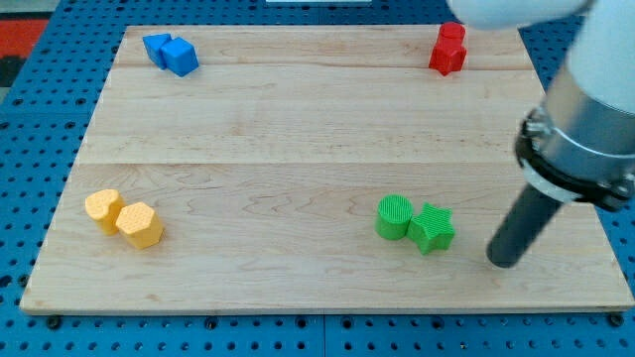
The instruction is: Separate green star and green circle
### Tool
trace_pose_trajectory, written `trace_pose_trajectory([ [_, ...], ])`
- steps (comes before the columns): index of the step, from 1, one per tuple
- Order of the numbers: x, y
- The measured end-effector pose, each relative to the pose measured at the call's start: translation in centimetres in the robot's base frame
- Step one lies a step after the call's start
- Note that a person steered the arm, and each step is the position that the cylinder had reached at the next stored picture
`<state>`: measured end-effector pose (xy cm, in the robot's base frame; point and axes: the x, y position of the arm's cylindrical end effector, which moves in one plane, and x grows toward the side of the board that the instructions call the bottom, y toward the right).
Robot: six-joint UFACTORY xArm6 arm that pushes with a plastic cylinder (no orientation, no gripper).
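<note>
Jaws? None on this arm, so nothing is released or clenched: just a dark rod, and my tip [504,262] sits on the wooden bench [298,129] near its lower right corner. Just off to the view's left of my tip stands the green star [433,229], apart from the rod, one point aimed toward the view's bottom. Pressed right against the star's far side is the green circle [394,217], the two touching, their pair running left to right and tilting slightly down toward my tip. Well away: two yellow blocks [124,218] at lower left, two blue blocks [171,53] at upper left, red blocks [448,48] up top
</note>
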<state>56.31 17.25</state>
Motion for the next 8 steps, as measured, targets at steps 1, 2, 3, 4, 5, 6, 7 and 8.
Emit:
trace_pose_trajectory([
  [1, -2.5, -0.4],
  [2, -4.1, -2.8],
  [3, -5.6, -6.6],
  [4, -6.8, -10.2],
  [5, -6.9, -12.1],
  [6, -7.8, -10.2],
  [7, -6.2, -6.8],
  [8, -4.1, -6.4],
])
